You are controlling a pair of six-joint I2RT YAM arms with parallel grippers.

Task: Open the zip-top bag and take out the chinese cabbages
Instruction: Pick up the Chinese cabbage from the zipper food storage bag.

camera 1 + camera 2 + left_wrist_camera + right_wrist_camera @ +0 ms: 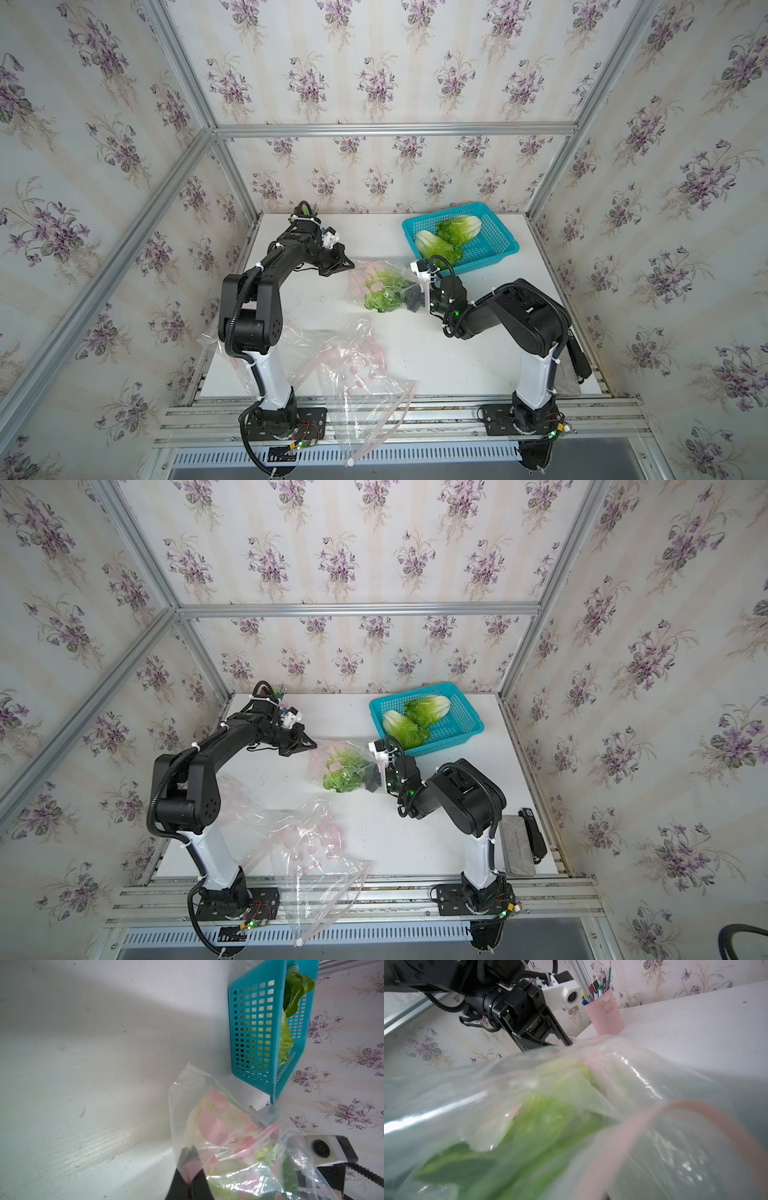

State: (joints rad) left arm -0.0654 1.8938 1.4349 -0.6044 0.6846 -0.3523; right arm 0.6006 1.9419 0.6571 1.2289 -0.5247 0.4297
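Observation:
In both top views a clear zip-top bag (365, 274) (328, 752) with pink spots lies mid-table. One chinese cabbage (380, 297) (340, 779) is inside it. My left gripper (348, 263) (189, 1148) is shut on the bag's closed far corner, plastic pinched between its black fingers. My right gripper (409, 297) (371, 778) reaches into the bag's mouth from the right, shut among the cabbage's green leaves (542, 1126); its tips are hidden by leaves and plastic. Two more cabbages (438, 247) (461, 230) lie in the teal basket (492, 255).
The basket (253, 1032) stands at the back right, close to the bag. Empty spotted clear bags (357, 365) (299, 845) sprawl over the table's front edge. A pink pen cup (607, 1014) stands at the back left. A grey pad (515, 845) and a black device (534, 833) lie by the right edge.

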